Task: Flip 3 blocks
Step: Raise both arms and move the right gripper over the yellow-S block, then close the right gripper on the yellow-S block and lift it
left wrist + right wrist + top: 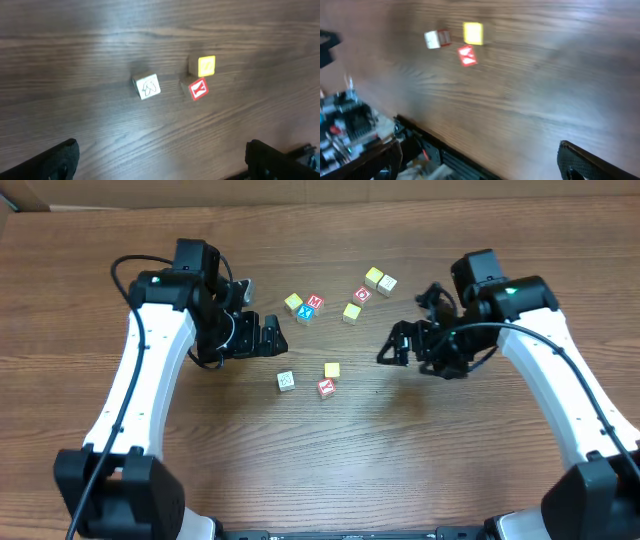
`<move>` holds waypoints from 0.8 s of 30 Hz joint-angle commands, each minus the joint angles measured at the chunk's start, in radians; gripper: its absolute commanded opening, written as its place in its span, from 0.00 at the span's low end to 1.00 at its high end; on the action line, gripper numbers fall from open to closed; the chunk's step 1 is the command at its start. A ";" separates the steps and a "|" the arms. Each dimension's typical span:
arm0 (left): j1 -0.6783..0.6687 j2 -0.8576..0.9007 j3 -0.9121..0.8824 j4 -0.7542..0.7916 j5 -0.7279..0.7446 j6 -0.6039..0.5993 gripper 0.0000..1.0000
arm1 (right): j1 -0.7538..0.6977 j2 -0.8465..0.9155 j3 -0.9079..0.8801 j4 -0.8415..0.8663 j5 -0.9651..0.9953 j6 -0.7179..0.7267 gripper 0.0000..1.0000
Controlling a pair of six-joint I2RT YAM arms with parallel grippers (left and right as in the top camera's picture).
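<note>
A dark brown wood-grain table point(400, 450) fills nearly the whole overhead view, with only a pale strip of room showing past its far edge. In the right wrist view, dark hardware and loose wires sit beyond the near edge, too blurred to name. The white-and-black left arm point(140, 370) reaches in from the near left corner with a black cable running along it, and the right arm point(570, 380) mirrors it from the near right corner. The left gripper point(260, 315) hangs over the table left of centre, its fingers point(55, 162) spread wide and holding nothing. The right gripper point(408, 323) faces it from the other side, fingers point(592, 162) equally wide apart and also empty. Between them, nearer the robot, lie the three blocks. The cream-faced block point(286, 381) sits alone on the left. The yellow block point(332, 369) is to its right, and the red-letter block point(326, 387), showing a Y, is just beside the yellow one's near side. Farther back lie seven more cubes: a yellow cube point(293, 302) by the red M cube point(314, 302) and the blue X cube point(306, 313), then another yellow cube point(352, 312), the red O cube point(362, 295), and a yellow-and-cream pair point(380, 280).
</note>
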 commanded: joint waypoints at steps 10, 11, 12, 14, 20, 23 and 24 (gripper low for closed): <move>0.006 0.019 0.020 0.037 -0.025 -0.011 1.00 | 0.340 0.202 0.012 0.351 0.380 0.291 0.97; 0.006 0.019 0.020 0.037 -0.035 -0.012 1.00 | 0.341 0.217 0.012 0.376 0.378 0.317 0.97; 0.007 0.019 0.020 0.037 -0.048 -0.012 1.00 | 0.341 0.232 0.012 0.397 0.380 0.339 0.96; 0.010 0.019 0.020 0.038 -0.080 -0.019 1.00 | 0.338 0.257 0.012 0.424 0.380 0.365 0.96; 0.031 0.019 0.020 0.040 -0.105 -0.018 1.00 | 0.332 0.343 0.012 0.458 0.380 0.386 0.91; 0.035 0.019 0.020 0.040 -0.109 -0.018 1.00 | 0.338 0.385 0.012 0.468 0.379 0.386 0.85; 0.035 0.019 0.020 0.040 -0.109 -0.018 1.00 | 0.343 0.397 0.012 0.475 0.373 0.386 0.81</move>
